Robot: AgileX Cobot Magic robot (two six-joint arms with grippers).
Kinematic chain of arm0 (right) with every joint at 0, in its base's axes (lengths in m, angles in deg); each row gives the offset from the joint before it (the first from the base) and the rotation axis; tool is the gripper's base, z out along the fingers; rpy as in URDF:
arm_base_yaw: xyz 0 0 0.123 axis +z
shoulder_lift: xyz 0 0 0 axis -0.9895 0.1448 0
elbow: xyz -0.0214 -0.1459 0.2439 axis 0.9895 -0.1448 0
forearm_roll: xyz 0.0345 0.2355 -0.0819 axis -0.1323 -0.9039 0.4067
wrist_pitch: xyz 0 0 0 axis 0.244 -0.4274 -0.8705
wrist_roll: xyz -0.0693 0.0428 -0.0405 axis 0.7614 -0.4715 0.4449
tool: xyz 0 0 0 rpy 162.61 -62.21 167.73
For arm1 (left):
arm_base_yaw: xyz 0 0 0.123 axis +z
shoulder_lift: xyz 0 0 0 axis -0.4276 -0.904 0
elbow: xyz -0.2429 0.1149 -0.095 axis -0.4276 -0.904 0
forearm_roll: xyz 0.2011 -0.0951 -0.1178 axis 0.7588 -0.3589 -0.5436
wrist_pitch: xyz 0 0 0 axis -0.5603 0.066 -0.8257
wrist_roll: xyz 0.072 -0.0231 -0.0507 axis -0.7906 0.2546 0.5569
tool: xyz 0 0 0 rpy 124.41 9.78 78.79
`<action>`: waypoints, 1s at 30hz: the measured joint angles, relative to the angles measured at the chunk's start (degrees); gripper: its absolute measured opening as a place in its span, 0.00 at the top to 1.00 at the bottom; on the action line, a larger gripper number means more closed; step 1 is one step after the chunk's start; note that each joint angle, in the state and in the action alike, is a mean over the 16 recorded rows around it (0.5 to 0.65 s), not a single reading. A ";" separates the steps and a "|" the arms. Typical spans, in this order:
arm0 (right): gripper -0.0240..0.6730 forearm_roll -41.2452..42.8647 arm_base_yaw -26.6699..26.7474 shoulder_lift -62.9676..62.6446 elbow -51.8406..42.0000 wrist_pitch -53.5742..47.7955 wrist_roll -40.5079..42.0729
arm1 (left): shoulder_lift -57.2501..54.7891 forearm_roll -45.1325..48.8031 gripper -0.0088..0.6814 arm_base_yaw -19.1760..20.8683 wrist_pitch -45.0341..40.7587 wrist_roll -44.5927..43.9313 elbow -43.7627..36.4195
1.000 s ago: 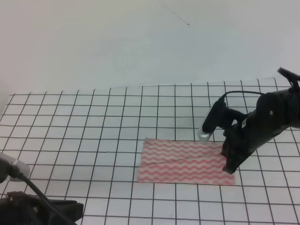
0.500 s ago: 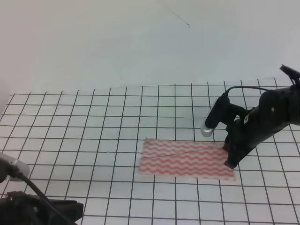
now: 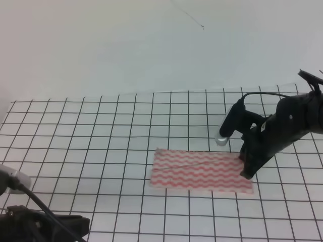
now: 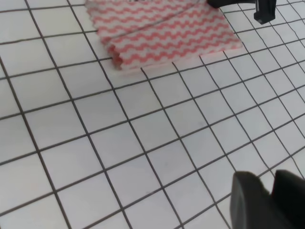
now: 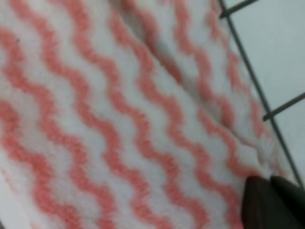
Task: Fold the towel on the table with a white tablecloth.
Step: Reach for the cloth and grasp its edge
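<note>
Right fingers (image 3: 247,174) down on towel (image 3: 199,171) right edge, closed.

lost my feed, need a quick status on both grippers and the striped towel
Right gripper at right end of pink-and-white wavy-striped towel, fingers together. Left gripper shut, low, clear of it. Towel flat on gridded white tablecloth. Nothing in the way.
</note>
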State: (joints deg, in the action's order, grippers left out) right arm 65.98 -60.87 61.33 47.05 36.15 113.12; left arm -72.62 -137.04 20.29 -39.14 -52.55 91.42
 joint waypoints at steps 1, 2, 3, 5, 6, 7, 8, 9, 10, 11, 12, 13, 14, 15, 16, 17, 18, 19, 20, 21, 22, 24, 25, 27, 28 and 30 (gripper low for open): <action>0.96 0.08 0.00 0.02 0.21 -0.05 0.00 | 0.00 0.00 0.85 0.00 0.00 0.05 -0.01; 0.96 0.20 0.00 0.06 0.42 -0.12 0.00 | 0.00 0.00 0.85 0.00 0.00 0.10 -0.01; 0.96 0.35 0.00 0.11 0.64 -0.20 0.00 | 0.00 0.00 0.85 0.00 0.00 0.14 -0.01; 0.96 0.72 0.00 0.24 1.04 -0.40 -0.01 | 0.00 0.03 0.85 0.00 0.00 0.19 -0.01; 0.96 0.92 0.00 0.33 1.22 -0.55 -0.02 | 0.00 0.00 0.85 0.00 0.00 0.20 -0.01; 0.96 1.13 0.00 0.42 1.37 -0.71 -0.04 | 0.00 -0.03 0.85 0.00 0.00 0.20 -0.02; 0.96 1.37 0.00 0.52 1.51 -0.87 -0.06 | 0.00 -0.03 0.85 0.00 0.00 0.20 -0.02; 0.96 1.63 0.00 0.63 1.62 -1.03 -0.10 | 0.00 -0.05 0.85 0.00 0.00 0.20 -0.03; 0.96 1.92 0.00 0.75 1.71 -1.19 -0.17 | 0.00 -0.05 0.85 0.00 0.00 0.20 -0.03; 0.96 2.20 0.00 0.86 1.76 -1.35 -0.27 | 0.00 -0.08 0.85 0.00 0.00 0.21 -0.03; 0.96 2.49 0.00 0.98 1.80 -1.50 -0.39 | 0.00 -0.11 0.85 0.00 0.00 0.22 -0.04; 0.96 2.78 0.00 1.09 1.83 -1.64 -0.52 | 0.00 -0.14 0.85 0.00 0.00 0.23 -0.05; 0.96 3.07 0.00 1.20 1.83 -1.75 -0.65 | 0.00 -0.11 0.85 0.00 0.00 0.23 -0.04; 0.96 3.35 0.00 1.30 1.83 -1.84 -0.78 | 0.00 -0.14 0.85 0.00 0.00 0.25 -0.05; 0.96 3.60 0.00 1.40 1.83 -1.91 -0.90 | 0.00 -0.14 0.85 0.00 0.00 0.27 -0.05; 0.96 3.82 0.00 1.49 1.83 -1.95 -1.05 | 0.00 -0.14 0.85 0.00 -0.01 0.30 -0.05; 0.96 4.00 0.00 1.57 1.83 -1.98 -1.24 | 0.00 -0.16 0.85 0.00 -0.03 0.32 -0.05; 0.96 4.15 0.00 1.64 1.83 -1.98 -1.44 | 0.00 -0.16 0.85 0.00 -0.06 0.35 -0.05; 0.95 4.27 0.00 1.69 1.83 -1.97 -1.67 | -0.02 -0.18 0.85 0.00 -0.11 0.39 -0.06; 0.94 4.38 0.00 1.70 1.83 -1.94 -1.89 | -0.02 -0.17 0.85 0.00 -0.18 0.43 -0.06; 0.93 4.49 0.00 1.70 1.83 -1.86 -2.10 | -0.02 -0.13 0.85 0.00 -0.25 0.47 -0.05; 0.90 4.74 0.00 1.58 1.83 -1.64 -2.52 | -0.02 -0.01 0.85 0.00 -0.44 0.62 -0.05; 0.87 4.88 0.00 1.44 1.83 -1.52 -2.73 | -0.02 0.09 0.85 0.00 -0.55 0.81 -0.05; 0.82 5.10 0.00 0.99 1.83 -1.29 -3.12 | -0.04 0.25 0.85 0.00 -0.78 1.23 -0.05; 0.79 5.17 0.00 0.70 1.83 -1.19 -3.29 | -0.04 0.33 0.85 0.00 -0.89 1.49 -0.05; 0.73 4.91 0.00 -0.03 1.83 -1.02 -3.61 | -0.05 0.46 0.85 0.00 -1.06 2.13 -0.06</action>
State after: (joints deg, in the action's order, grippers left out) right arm 70.89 -60.87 61.29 48.89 35.13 109.51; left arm -72.67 -136.58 20.29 -40.20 -50.42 91.36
